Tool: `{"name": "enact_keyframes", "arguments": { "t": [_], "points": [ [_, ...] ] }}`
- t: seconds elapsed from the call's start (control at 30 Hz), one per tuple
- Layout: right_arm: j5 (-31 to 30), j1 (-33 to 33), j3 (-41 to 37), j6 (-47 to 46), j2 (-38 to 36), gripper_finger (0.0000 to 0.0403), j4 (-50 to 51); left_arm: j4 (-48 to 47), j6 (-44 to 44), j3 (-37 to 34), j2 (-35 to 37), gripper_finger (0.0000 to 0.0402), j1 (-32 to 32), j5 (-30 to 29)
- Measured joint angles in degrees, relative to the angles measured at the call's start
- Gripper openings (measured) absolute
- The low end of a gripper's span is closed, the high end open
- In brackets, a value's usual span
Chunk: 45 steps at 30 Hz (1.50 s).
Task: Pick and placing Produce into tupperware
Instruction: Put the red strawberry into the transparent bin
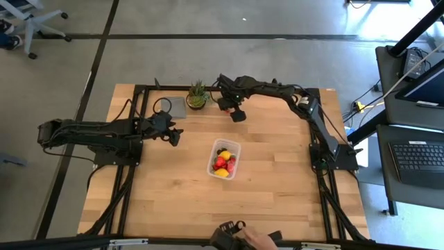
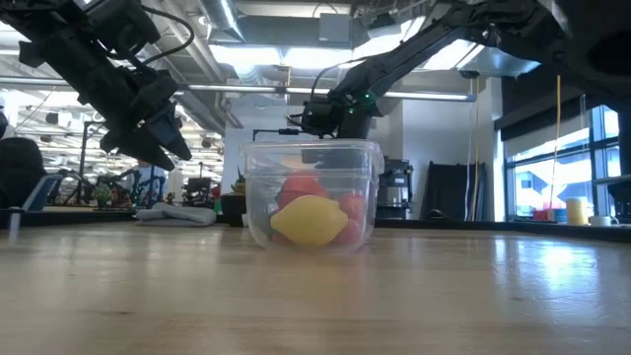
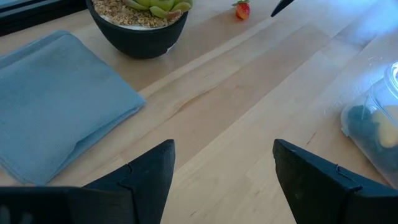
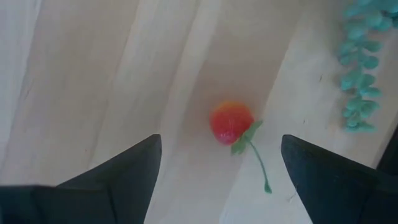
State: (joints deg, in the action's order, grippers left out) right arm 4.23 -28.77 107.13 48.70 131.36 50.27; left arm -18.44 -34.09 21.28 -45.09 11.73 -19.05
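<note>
Step in hand: pick of the last loose strawberry point(image 4: 231, 122), lying on the bare wood beside the potted plant point(image 1: 198, 94), upper centre of the high view.
Right gripper point(image 4: 216, 163): poised above the strawberry, fingers spread wide, fruit showing between the two tips in the right wrist view; not touching yet.
Left gripper point(image 3: 222, 163): waiting left of centre in the high view, fingers wide, holding nothing; blue-grey cloth point(image 3: 56, 102) ahead of it.
Tupperware point(image 1: 225, 159): centre of the high view, lidless, already holding a yellow lemon piece point(image 2: 310, 220), red pieces and a dark one.
Doing it well: descend straight, fruit kept centred between the fingertips; close on the red body, not on the thin green stem point(image 4: 257, 158), likely to slip or twist.
Caution: plant fronds point(image 4: 360, 74) just beside the fruit; approach kept on the far side from them; soft squeeze judged enough for so small a piece.
Carry: lift clear, swing toward frame centre, release low inside the tub rim.
Writing, brands, labels: none readable in any view.
</note>
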Motion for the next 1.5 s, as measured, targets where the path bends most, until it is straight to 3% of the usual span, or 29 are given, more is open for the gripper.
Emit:
{"name": "enact_keyframes", "arguments": {
  "t": [0.3, 1.5],
  "points": [
    [-3.1, -0.9, 0.0, 0.0, 0.4, 0.0290, 0.9, 0.0, -0.1, 0.0, 0.0, 0.0261, 0.0, 0.0],
    [-3.1, -1.2, 0.0, 1.1, 0.4, 0.0083, -1.2, 0.0, -0.2, 0.0, 0.0, 0.0261, 0.0, 0.0]
  ]
}}
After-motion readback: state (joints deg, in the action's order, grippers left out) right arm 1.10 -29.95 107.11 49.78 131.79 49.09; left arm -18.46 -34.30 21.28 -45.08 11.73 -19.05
